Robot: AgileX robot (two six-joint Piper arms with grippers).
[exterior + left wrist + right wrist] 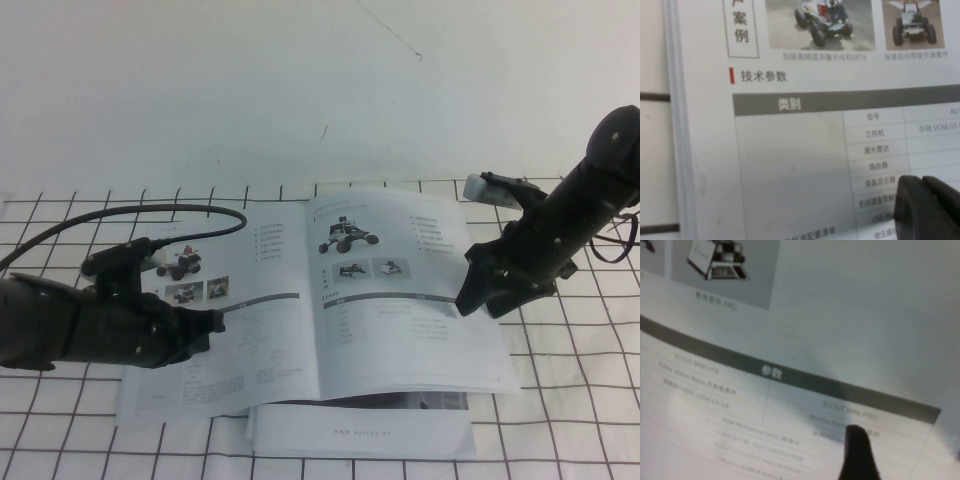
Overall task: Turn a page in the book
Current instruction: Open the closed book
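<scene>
Resting at the frame's left, my left gripper (210,322) presses closed on the book (270,340) lying open mid-frame on the gridded surface (570,400). My right gripper (470,297), spread wide and empty, hovers at the page (400,300) right edge.

Looks like a robotics lab test bench. Evidence: white tabletop (560,420) ruled with a black grid, plain white backdrop (250,80) behind it, two black robot arms reaching in from either side, a black cable (150,212) arching from the left arm above the surface. Robot-vehicle catalogue (300,300) lies open on the grid. No domestic or shop furnishings visible.
</scene>
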